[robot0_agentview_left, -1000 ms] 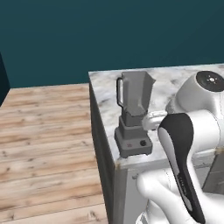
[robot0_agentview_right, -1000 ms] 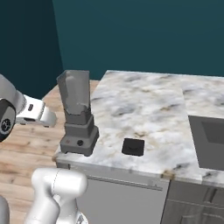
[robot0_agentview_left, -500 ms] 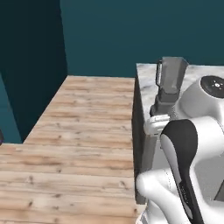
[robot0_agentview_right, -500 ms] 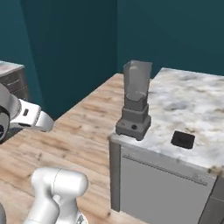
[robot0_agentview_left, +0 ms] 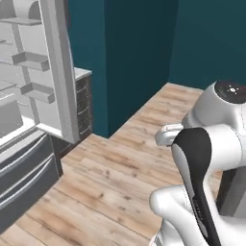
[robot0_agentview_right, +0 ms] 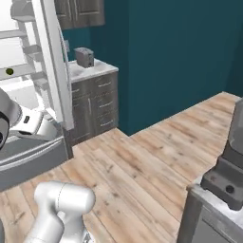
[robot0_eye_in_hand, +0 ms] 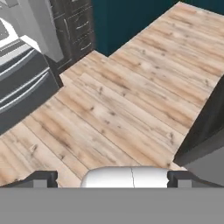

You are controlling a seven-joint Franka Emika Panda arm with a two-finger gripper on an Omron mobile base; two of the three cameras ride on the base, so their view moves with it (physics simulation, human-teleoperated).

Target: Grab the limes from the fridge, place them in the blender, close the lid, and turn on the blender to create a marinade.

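now | pincer (robot0_eye_in_hand: 111, 178) wide open, empty | lime (robot0_agentview_right: 9, 71) on fridge (robot0_agentview_right: 28, 52) shelf, right base view

Base turning away from table: blender (robot0_agentview_right: 229, 163) sliding to right edge; open fridge (robot0_agentview_left: 29, 96) and floor (robot0_agentview_left: 125, 163) coming into view.
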